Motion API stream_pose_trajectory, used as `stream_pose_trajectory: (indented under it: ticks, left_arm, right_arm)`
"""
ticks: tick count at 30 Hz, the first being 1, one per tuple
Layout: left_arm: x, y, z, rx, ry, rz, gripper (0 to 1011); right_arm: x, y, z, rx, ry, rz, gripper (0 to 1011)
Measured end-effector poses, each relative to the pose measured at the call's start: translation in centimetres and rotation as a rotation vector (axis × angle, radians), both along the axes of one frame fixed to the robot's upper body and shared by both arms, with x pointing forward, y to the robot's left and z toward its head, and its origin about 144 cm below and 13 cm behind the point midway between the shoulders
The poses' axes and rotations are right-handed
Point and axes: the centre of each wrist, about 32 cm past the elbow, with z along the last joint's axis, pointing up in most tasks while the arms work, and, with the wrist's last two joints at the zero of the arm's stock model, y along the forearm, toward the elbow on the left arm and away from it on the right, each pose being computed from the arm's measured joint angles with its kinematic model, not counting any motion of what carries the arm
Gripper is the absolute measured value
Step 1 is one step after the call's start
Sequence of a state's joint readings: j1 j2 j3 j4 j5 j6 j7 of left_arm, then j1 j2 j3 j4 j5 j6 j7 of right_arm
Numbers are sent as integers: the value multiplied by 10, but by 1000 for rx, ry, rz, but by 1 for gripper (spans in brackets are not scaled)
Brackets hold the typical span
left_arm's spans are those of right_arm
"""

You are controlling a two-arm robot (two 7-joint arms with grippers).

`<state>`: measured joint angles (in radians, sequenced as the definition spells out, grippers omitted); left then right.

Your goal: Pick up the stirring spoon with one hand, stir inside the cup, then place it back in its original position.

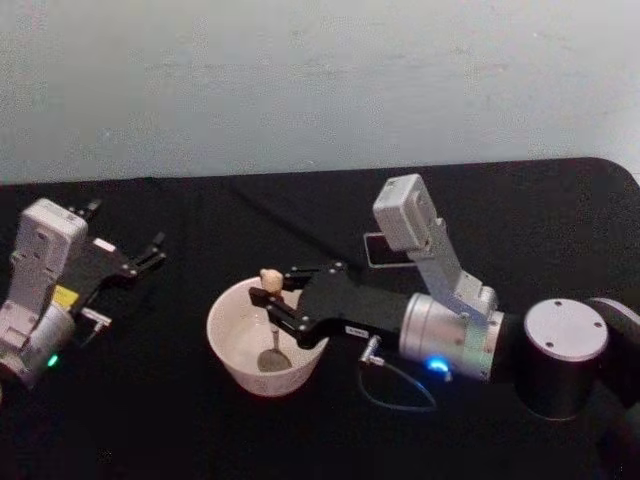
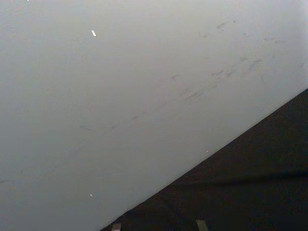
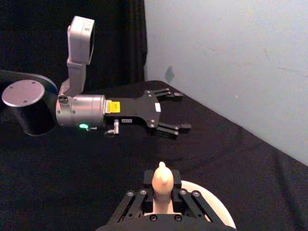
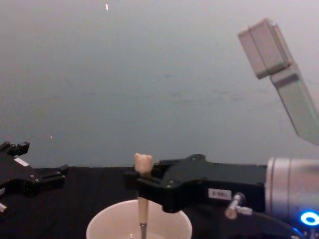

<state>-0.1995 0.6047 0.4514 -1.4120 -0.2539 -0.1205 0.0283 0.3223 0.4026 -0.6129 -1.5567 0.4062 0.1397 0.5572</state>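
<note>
The chest view's bottom edge cuts off the base of the cup [image 4: 95,229] and the bowl of the stirring spoon [image 4: 143,211]. From the right wrist, the right gripper [image 3: 162,185] hides the spoon's neck and most of the cup. The left gripper [image 4: 44,159] runs off the chest view's left edge.

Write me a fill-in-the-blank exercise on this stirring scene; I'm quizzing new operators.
1. The stirring spoon stands upright with its bowl inside the ____.
2. The right gripper is ____ on the spoon's handle.
3. The left gripper hangs ____, apart from the spoon.
Missing words: cup; shut; open.
</note>
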Motion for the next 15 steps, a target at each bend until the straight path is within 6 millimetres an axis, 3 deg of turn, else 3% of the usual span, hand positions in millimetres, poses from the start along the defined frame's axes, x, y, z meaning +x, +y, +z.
stream_pose_trajectory:
  ticks: [15]
  left_arm:
    - [0,0,0,0,0,0,1001]
  right_arm:
    - [17,21,0,0,-28,-32,210]
